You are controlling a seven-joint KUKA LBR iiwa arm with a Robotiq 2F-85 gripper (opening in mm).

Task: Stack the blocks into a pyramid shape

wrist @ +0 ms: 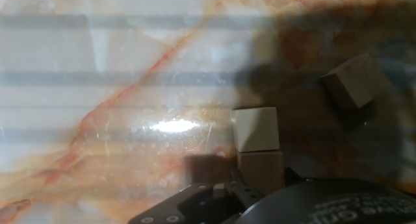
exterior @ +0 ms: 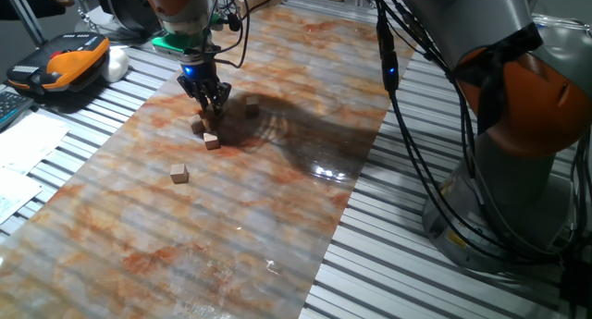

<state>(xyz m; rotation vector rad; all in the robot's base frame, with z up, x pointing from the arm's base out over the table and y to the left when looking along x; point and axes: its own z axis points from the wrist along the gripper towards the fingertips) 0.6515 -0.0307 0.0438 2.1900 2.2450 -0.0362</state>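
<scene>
Five light-brown wooden blocks show in the fixed view on the marbled mat [exterior: 277,190]: one block [exterior: 252,104] to the right of the gripper, two blocks [exterior: 197,126] just below its fingers, one block [exterior: 212,141] nearer the camera, and one block [exterior: 179,174] alone further forward. My gripper [exterior: 211,111] hangs low over the group, its tips close above the mat. The hand view shows two blocks touching, a pale block [wrist: 255,128] and a darker block [wrist: 261,169] right at the gripper body, plus a tilted block [wrist: 354,81] apart at the right. The fingertips are hidden there.
An orange and black device [exterior: 69,60] and papers [exterior: 23,148] lie off the mat at the left. The arm's grey and orange base [exterior: 518,125] and hanging cables [exterior: 407,143] stand at the right. The mat's right edge meets slatted metal table [exterior: 388,263].
</scene>
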